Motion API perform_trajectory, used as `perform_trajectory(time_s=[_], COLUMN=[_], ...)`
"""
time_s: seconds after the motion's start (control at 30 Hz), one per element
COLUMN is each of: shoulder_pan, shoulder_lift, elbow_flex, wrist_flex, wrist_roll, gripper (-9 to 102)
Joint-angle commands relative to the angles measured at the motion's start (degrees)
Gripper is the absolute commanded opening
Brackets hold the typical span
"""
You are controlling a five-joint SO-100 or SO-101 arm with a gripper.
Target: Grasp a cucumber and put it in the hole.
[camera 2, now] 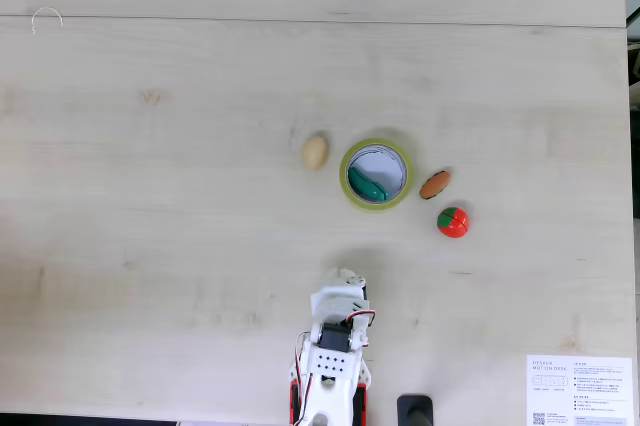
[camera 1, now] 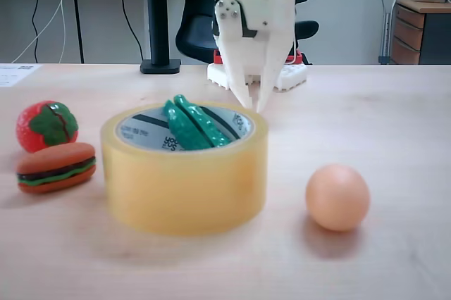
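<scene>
The dark green cucumber point(camera 1: 194, 122) leans inside the hole point(camera 1: 232, 122) of the translucent yellow tape roll point(camera 1: 184, 177), its upper end poking above the rim. From above, the cucumber point(camera 2: 366, 186) lies in the lower left of the hole point(camera 2: 383, 167) of the tape roll point(camera 2: 352, 194). My white gripper point(camera 1: 254, 97) hangs behind the roll, fingertips pointing down, closed together with nothing held. In the top-down fixed view the gripper point(camera 2: 341, 279) sits well below the roll, near the arm's base.
A red strawberry toy point(camera 1: 46, 125) and a burger toy point(camera 1: 56, 167) lie left of the roll, an orange egg point(camera 1: 337, 196) to its right. From above, the egg point(camera 2: 315, 152), burger point(camera 2: 434, 184) and strawberry point(camera 2: 452, 221) flank the roll. A paper sheet point(camera 2: 579, 390) lies bottom right.
</scene>
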Motion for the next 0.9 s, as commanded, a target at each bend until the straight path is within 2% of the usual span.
perform_trajectory(time_s=[0.0,0.87], shoulder_pan=[0.1,0.1], shoulder_lift=[0.5,2.5], elbow_flex=[-0.6,-0.6], wrist_flex=[0.5,0.5], wrist_roll=[0.2,0.2], gripper=[0,0])
